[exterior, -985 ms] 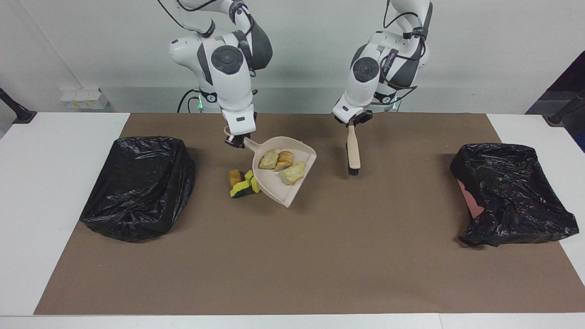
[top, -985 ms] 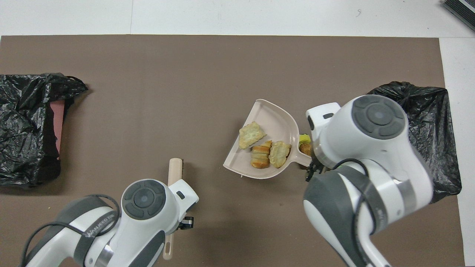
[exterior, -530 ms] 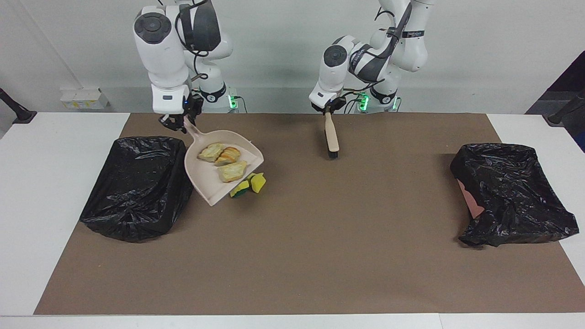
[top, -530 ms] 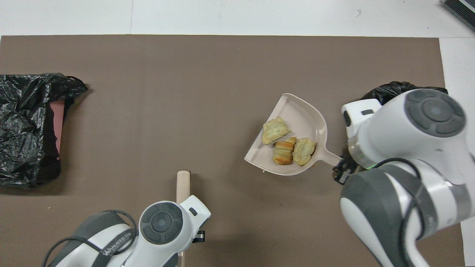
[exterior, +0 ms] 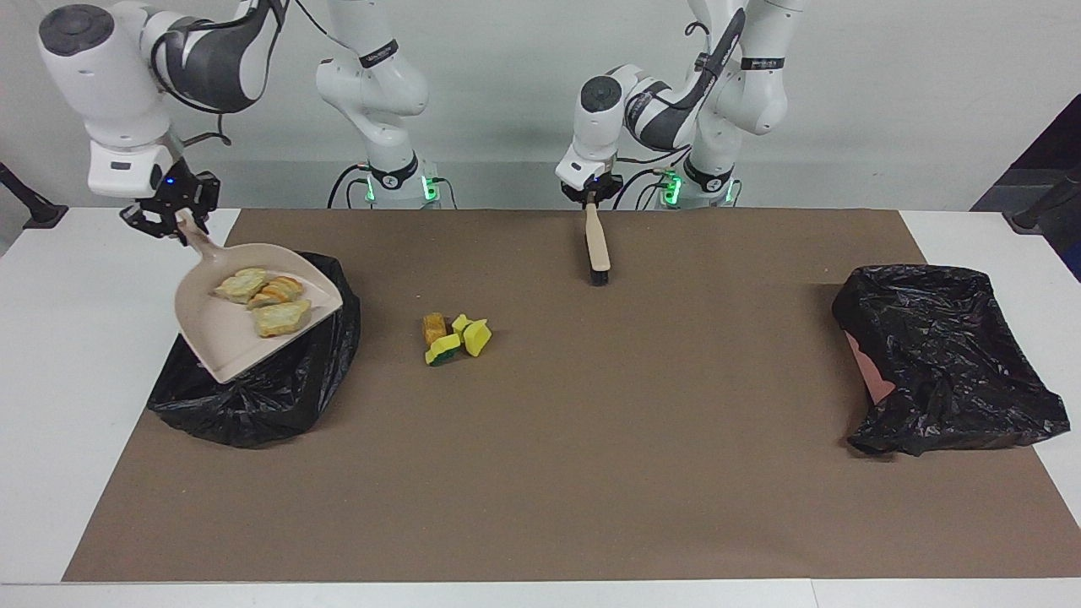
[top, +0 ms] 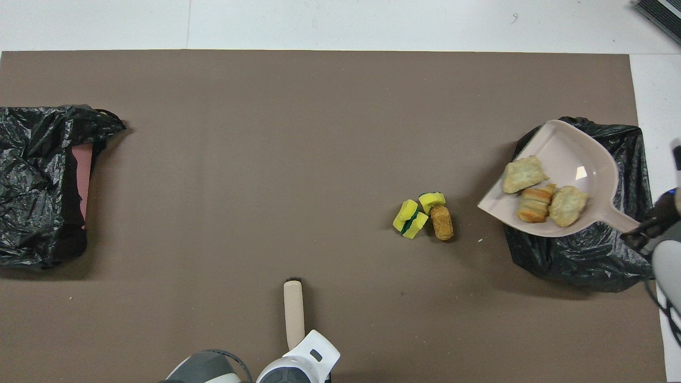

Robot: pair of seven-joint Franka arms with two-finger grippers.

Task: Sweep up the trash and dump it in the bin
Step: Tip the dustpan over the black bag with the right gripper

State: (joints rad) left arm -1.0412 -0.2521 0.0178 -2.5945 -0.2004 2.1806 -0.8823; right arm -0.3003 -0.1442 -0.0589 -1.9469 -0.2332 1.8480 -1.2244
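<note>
Trash, lot in two parts. First part: three golden-tan bread-like chunks (exterior: 262, 300) lay in the beige dustpan (exterior: 221, 344), bunched toward its middle and open lip. The pan was held in the air over the black-bagged bin (exterior: 279, 397) at the right arm's end of the worktop (exterior: 51, 355), its open lip tilted down toward the bag. Second part: yellow-and-green sponge pieces (exterior: 460, 339) and one brown lump (exterior: 434, 327) sat touching in a small cluster on the brown mat (exterior: 591, 473), between that bin and the worktop's middle, not yet swept.

Handling, by judgement: all pieces looked light and dry. The chunks seemed crumbly and likely to shed bits; the sponges soft and springy, apt to bounce or roll from a brush. None calls for a direct grip; the chunks should slide off the smooth pan once it tips further. The pan is rigid, and its handle is the proper hold.

Right gripper (exterior: 173, 221): jaws clenched on the dustpan's handle, over the worktop's edge beside the bin.

Left gripper (exterior: 591, 200): jaws clenched on the handle of the brush (exterior: 598, 245), which hung bristles-down over the mat's edge nearest the robots; this arm waited.

Second bin (exterior: 946, 355), also bagged in black, lay at the left arm's end of the worktop, well apart from the trash.
</note>
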